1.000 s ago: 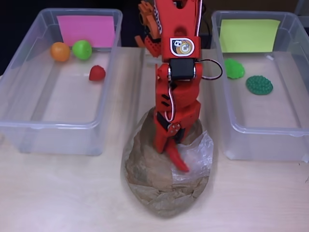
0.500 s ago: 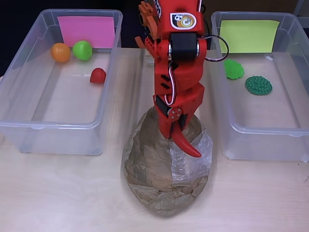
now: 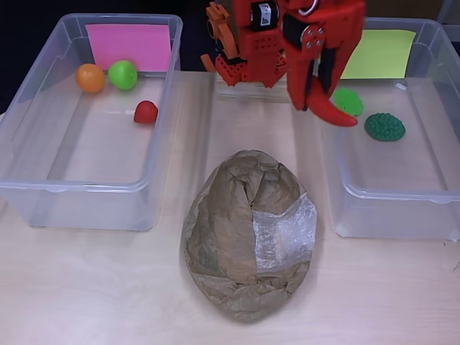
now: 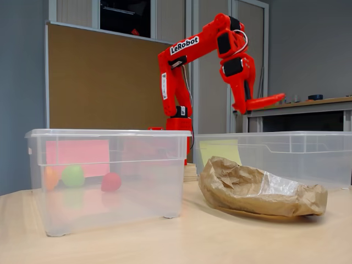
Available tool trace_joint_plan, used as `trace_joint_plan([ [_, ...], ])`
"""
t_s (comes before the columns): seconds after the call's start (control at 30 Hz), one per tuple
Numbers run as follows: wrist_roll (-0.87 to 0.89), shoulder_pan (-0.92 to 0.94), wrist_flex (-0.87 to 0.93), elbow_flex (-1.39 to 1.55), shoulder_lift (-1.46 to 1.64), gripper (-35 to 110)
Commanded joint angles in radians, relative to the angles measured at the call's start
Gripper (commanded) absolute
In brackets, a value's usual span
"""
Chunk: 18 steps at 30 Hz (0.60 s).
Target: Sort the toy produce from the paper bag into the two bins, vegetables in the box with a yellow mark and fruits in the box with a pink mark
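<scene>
The crumpled brown paper bag sits with its open mouth facing up in the middle of the table, also low at the right in the fixed view; its contents are hidden. My red gripper hangs high over the middle of the left edge of the yellow-marked bin, nearly shut, with a thin red piece between its fingers. That bin holds a light green piece and a dark green bumpy piece. The pink-marked bin holds an orange ball, a green ball and a red piece.
Both clear plastic bins stand on a light wooden table, with a bare strip between them behind the bag. The arm's red base is at the back centre. Open tabletop runs along the front edge.
The gripper has lifted out of the bag's mouth and swung up and right to the yellow-marked bin. The bag has stayed put and a thin red piece shows in the jaws.
</scene>
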Motion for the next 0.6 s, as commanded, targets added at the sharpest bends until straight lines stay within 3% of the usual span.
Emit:
trace_joint_plan([
  [0.0,0.227,-0.152,0.075,0.025,0.095,6],
  [0.3,0.767,-0.522,0.091,0.112,0.089,6],
  [0.57,1.149,-0.773,-0.17,0.365,0.067,10],
])
